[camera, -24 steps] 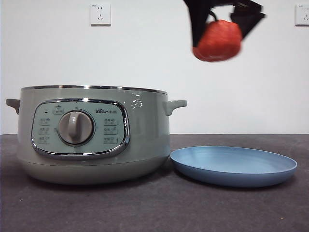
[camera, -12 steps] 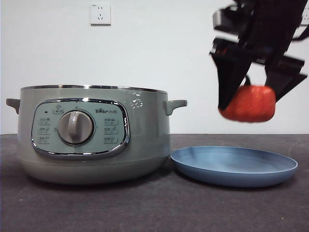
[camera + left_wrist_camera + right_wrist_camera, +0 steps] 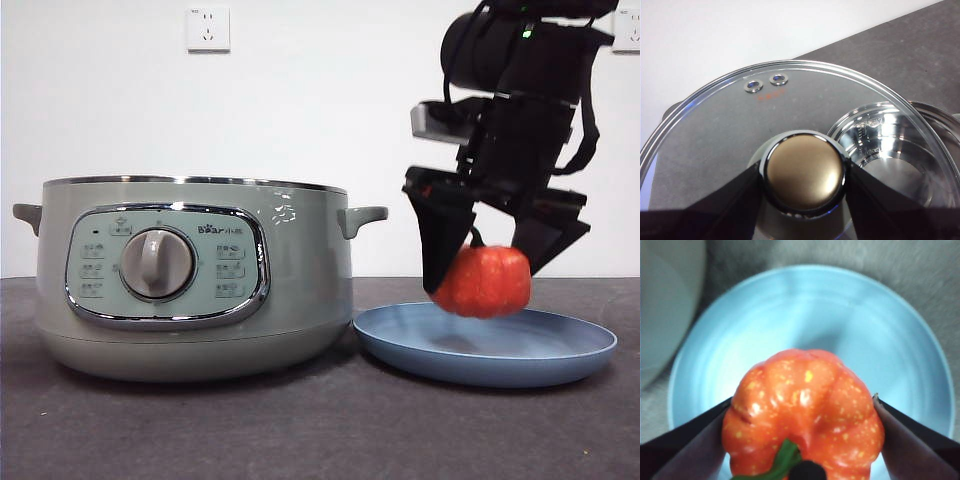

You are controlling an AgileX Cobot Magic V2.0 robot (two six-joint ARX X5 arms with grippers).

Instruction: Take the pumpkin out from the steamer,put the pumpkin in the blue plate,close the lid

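Right gripper (image 3: 488, 270): one. Its two black jaws were spread to the width of the pumpkin (image 3: 483, 281) and pinched it on opposite flanks. The gripper was positioned over the blue plate (image 3: 560, 355), on the side of the steamer (image 3: 300, 300) nearer the plate.

Pumpkin: one, orange-red and ribbed, speckled with pale flecks, with a dark green stem pointing up toward the wrist. In the front view its underside sat at about the level of the plate's rim; whether it touched the plate floor could not be told. In the right wrist view the pumpkin (image 3: 802, 415) covered the near part of the plate (image 3: 880, 330).

Left gripper (image 3: 805, 172): one. Its jaws were parted just enough to clamp the round knob (image 3: 805, 170) of the lid (image 3: 730, 120) from both sides. The lid was held away from the pot opening, the steamer's shiny inner bowl (image 3: 885, 145) visible through and beyond the glass.

Lid: one, glass with a chrome rim and two small vent holes (image 3: 765, 82).

Steamer: one, pale green, uncovered, standing on the table (image 3: 320, 430) with its dial (image 3: 157, 264) and control panel facing the front camera, two side handles.

Blue plate: one, shallow, lying on the table just beside the steamer's base.

Wall sockets (image 3: 208, 29): two, on the white wall behind.
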